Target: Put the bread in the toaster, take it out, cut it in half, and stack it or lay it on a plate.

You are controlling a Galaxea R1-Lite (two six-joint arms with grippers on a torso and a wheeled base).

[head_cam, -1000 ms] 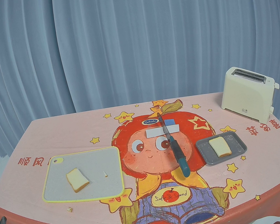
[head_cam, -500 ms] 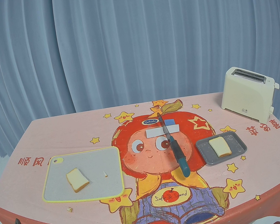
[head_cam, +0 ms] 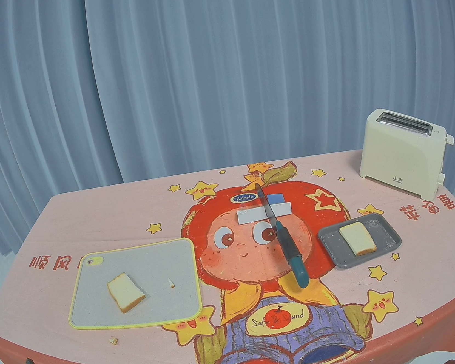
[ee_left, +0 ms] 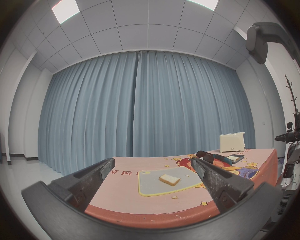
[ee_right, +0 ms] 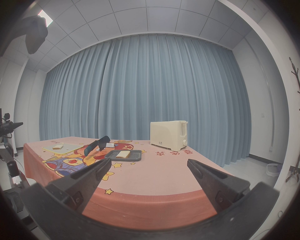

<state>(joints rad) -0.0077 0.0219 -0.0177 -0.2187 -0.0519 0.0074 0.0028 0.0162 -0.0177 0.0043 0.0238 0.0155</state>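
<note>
L gripper hangs off the table's near-left corner, jaws wide apart, nothing in them. R gripper is the same off the near-right corner: spread, empty. Both are partly cut off by the head view's lower edge, and both are well apart from any bread.

Closest to the L gripper is a crumb on the cloth, just off the cutting board. On the board one bread half lies flat, w/ a small scrap near it.

Mid-table is the knife, handle toward the near edge, blade across a white strip. Right of it is a grey plate w/ the other bread half flat on it, on the R gripper's side.

Far right is the toaster, upright; slot interior too dark to make out. Blue curtain behind everything.
</note>
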